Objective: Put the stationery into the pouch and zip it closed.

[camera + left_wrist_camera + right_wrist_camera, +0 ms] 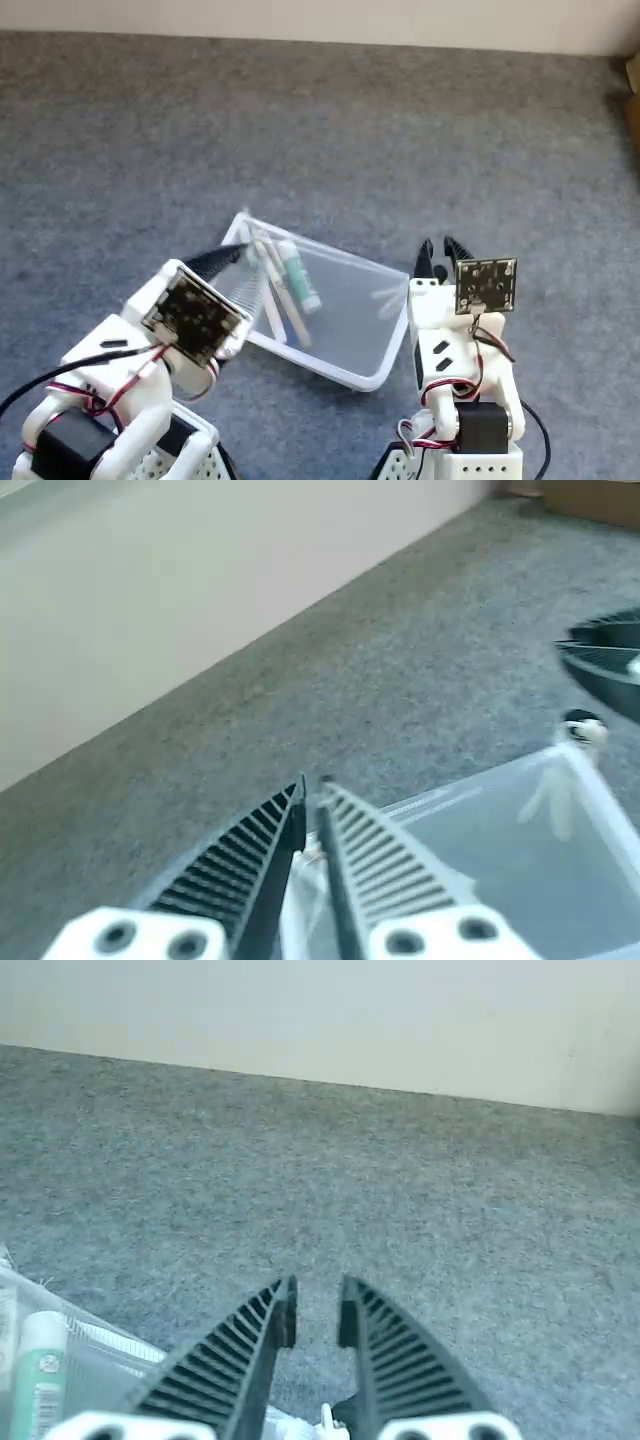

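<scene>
Nearly closed left fingers (250, 865) hover over the clear plastic pouch (352, 312), holding nothing; right fingers (240, 1350) slightly parted, empty

The scene is looked down on by the high camera, set off the arms, behind their bases and well above the grey table (330, 120). Both arms and the whole pouch (350, 310) are taken in. Each wrist camera is mounted just behind its gripper and aimed forward along it, low and close. Under the left gripper (312, 785) the pouch is seen, with the right gripper (570, 652) beyond. Ahead of both grippers, table and wall (320, 1010) are shared.
</scene>
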Robot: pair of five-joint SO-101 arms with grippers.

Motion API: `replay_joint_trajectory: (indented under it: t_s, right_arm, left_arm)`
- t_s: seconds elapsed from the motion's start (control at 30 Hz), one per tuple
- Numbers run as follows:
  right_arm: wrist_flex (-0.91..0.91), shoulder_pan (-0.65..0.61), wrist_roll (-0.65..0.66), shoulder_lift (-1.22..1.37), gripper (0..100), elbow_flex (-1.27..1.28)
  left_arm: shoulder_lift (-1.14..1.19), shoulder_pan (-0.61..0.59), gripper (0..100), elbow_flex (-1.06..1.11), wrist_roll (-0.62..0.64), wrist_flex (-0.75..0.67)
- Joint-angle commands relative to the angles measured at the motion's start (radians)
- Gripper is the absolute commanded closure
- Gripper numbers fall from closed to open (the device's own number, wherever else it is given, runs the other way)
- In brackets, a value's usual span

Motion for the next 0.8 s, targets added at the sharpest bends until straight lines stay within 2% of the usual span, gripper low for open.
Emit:
replay_joint_trajectory:
  t_s: [0.0,0.2,0.37,0.53,0.77]
  right_arm:
    - [0.001,-0.012,0.014,-0.015,98.9,-0.002]
    - [-0.001,-0.012,0.014,-0.015,99.1,-0.01]
    - [-0.001,-0.012,0.012,-0.015,98.9,-0.01]
    - [0.001,-0.008,0.008,-0.015,98.9,0.038]
    - [0.005,-0.007,0.008,-0.015,99.3,0.131]
  left_arm:
    - [0.004,-0.174,99,-0.022,0.014,0.002]
    - [0.004,-0.39,99,0.101,0.014,-0.006]
    - [0.004,-0.527,99,0.242,0.014,-0.078]
    - [0.004,-0.564,99,0.41,0.014,-0.181]
    - [0.004,-0.565,99,0.585,0.014,-0.193]
